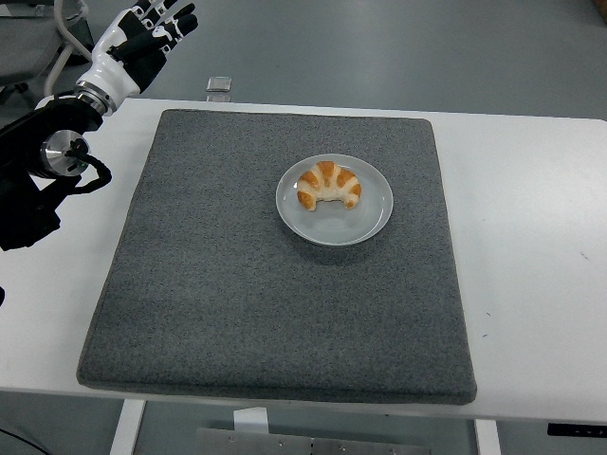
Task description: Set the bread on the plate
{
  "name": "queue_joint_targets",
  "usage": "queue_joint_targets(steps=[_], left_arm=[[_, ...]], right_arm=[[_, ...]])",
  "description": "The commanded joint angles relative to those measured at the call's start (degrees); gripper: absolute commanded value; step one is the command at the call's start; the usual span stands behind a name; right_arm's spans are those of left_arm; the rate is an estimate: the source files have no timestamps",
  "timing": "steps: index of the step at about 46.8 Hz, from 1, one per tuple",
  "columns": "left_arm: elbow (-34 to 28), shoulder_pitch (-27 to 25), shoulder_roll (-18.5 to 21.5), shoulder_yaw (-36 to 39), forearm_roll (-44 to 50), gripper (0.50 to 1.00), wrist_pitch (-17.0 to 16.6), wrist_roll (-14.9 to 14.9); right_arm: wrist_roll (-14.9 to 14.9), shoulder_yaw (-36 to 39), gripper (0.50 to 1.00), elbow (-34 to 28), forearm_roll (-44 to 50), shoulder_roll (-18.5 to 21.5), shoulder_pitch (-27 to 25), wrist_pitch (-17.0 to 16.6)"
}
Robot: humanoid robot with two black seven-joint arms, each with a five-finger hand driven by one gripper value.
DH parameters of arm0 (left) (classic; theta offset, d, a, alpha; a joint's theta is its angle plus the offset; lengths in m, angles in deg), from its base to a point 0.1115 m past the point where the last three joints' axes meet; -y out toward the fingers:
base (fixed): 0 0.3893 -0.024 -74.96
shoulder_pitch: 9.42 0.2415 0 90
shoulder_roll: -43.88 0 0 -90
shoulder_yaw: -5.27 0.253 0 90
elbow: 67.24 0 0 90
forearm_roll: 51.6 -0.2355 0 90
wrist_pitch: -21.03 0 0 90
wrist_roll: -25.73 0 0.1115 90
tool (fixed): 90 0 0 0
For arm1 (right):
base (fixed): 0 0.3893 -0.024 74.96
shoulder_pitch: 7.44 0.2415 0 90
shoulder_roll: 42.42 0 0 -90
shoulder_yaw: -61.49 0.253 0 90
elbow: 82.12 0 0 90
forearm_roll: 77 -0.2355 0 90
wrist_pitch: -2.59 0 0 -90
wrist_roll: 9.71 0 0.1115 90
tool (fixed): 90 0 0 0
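Since the bread (328, 185) already sits on the plate (370, 220), toward its far-left part, I log the placing as done, in my judgement. My left hand (144, 40) is raised at the far-left corner, fingers spread, holding nothing. Bread lies well to its right and nearer; its long axis runs roughly left-right, as far as I can tell. Right arm is out of view.
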Motion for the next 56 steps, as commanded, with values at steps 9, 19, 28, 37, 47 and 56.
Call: queue_joint_targets(steps=[9,19,28,37,47,56], left_arm=[[0.07,4.09,0.23,-0.03,0.24,0.990,1.59,0.00],[0.25,4.70,-0.03,-0.03,0.33,0.990,2.03,0.00],[0.33,4.79,-0.03,-0.03,0.51,0.990,2.12,0.00],[0.68,6.11,-0.03,-0.03,0.68,0.990,2.03,0.00],[0.68,6.46,-0.03,-0.03,0.77,0.990,2.03,0.00],[0.60,6.46,-0.12,-0.12,0.77,0.990,2.12,0.00]], right_arm=[[0.00,-0.02,0.930,0.00,0.02,0.00,0.24,0.09],[0.00,0.07,0.930,0.00,0.02,0.00,0.24,0.09],[0.00,0.07,0.930,0.00,0.02,0.00,0.32,0.09],[0.00,0.07,0.930,0.00,0.02,0.00,0.32,0.09],[0.00,0.07,0.930,0.00,0.02,0.00,0.32,0.09],[0.00,0.07,0.930,0.00,0.02,0.00,0.32,0.09]])
